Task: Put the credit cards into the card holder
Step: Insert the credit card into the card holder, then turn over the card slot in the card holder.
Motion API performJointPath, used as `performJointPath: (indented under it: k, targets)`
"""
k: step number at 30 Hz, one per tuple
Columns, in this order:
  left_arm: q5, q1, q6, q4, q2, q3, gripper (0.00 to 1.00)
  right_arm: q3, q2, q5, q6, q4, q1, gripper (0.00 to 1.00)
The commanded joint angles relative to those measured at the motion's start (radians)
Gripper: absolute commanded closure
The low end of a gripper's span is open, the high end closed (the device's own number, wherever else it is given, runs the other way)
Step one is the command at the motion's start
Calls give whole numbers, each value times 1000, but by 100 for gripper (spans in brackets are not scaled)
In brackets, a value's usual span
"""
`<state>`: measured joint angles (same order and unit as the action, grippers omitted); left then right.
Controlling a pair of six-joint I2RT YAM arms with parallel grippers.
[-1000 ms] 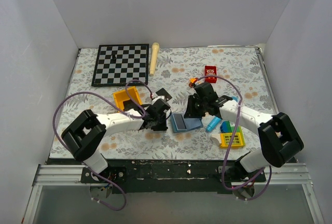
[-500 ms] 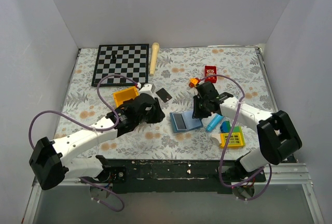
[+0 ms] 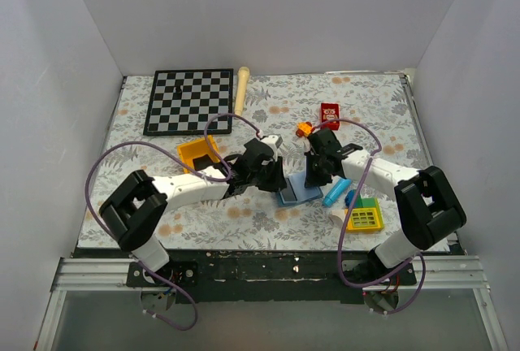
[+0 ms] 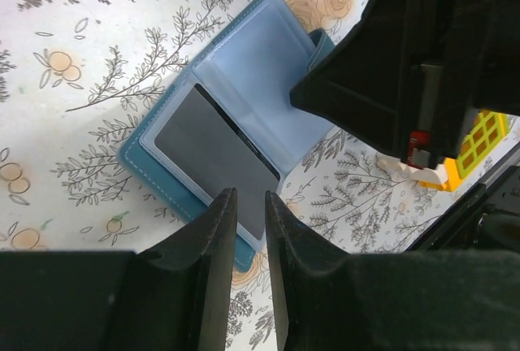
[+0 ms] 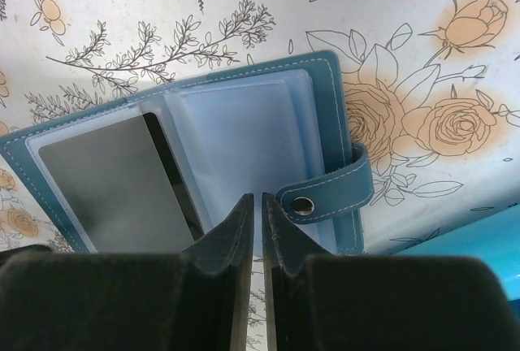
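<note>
L gripper (image 4: pixel 249 198): slim gap is seen btwn fingers, nothing held. Card holder (image 3: pixel 294 195) is laid open mid-table (image 3: pixel 382 115), btwn both grippers, w/ one card (image 4: pixel 215 152) tucked inside. R gripper (image 5: pixel 257 202): nearly shut, nothing held.

Left gripper (image 4: pixel 250 198) and right gripper (image 5: pixel 257 201) sit nearly nose to nose over the open card holder (image 4: pixel 244 83); each blocks the other's inward side. Right of right pincer: blue tube toy (image 3: pixel 335 192) and yellow grid toy (image 3: pixel 364 218), close by. Left of left pincer: yellow tray (image 3: pixel 197 154). Ahead of both, floral table (image 3: pixel 374 107) is free up to the small orange block.
</note>
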<state>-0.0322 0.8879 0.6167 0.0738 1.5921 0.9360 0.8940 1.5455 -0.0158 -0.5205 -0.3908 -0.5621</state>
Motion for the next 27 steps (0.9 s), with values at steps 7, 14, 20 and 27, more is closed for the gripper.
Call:
performJointPath:
  k: [7, 14, 20, 27]
  targets:
    - [-89, 8, -34, -91, 112, 57, 80, 22, -7, -32, 0, -16, 11, 84]
    - [-97, 9, -29, -91, 180, 38, 80, 62, -4, -150, 23, -105, 13, 82]
    - [-98, 14, -28, -100, 226, 37, 80, 71, -16, -220, 30, -135, 11, 73]
    - [-92, 16, -20, -101, 244, 15, 81, 92, 19, -259, 43, -161, 19, 66]
